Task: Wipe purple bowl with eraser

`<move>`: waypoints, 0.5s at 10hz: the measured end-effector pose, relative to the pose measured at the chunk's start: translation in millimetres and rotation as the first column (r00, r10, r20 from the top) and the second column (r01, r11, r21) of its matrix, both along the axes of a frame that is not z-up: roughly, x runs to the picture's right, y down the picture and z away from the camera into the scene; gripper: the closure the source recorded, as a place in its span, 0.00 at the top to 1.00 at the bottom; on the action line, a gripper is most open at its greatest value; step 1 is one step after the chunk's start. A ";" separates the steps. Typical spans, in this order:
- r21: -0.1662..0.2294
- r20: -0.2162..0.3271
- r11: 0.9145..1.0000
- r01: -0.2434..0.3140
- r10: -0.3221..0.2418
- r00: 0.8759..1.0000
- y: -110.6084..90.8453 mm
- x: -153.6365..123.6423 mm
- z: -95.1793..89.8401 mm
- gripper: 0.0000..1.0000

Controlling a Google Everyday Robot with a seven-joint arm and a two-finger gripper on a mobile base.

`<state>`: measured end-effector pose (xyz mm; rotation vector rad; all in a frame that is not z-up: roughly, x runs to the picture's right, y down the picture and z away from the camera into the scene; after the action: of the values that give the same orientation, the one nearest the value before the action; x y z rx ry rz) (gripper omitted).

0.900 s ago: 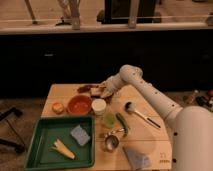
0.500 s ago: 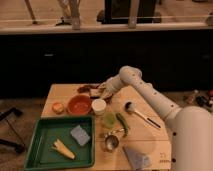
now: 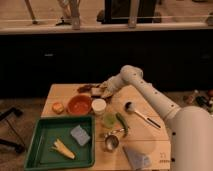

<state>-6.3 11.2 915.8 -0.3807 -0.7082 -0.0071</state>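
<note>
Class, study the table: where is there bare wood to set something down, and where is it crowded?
Free: the back-left corner of the table, behind the orange-red bowl; the wood between ladle and grey cloth. Crowded: around the white cup and metal cup, and at the back, where the gripper sits at the purple bowl.

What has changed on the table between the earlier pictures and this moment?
No visible change. The gripper still hangs low at the far side of the table, right beside the purple bowl. The orange-red bowl, green tray and spoon lie as before.
</note>
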 end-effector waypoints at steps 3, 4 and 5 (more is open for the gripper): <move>0.006 -0.008 1.000 0.000 0.000 1.000 -15.8 2.4 15.5 0.00; 0.005 -0.012 1.000 0.001 -0.001 1.000 -21.1 4.0 23.6 0.00; 0.006 -0.012 1.000 0.004 -0.004 1.000 -26.6 2.6 30.8 0.00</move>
<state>-3.7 -15.5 946.6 -0.3761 -0.6955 -0.0105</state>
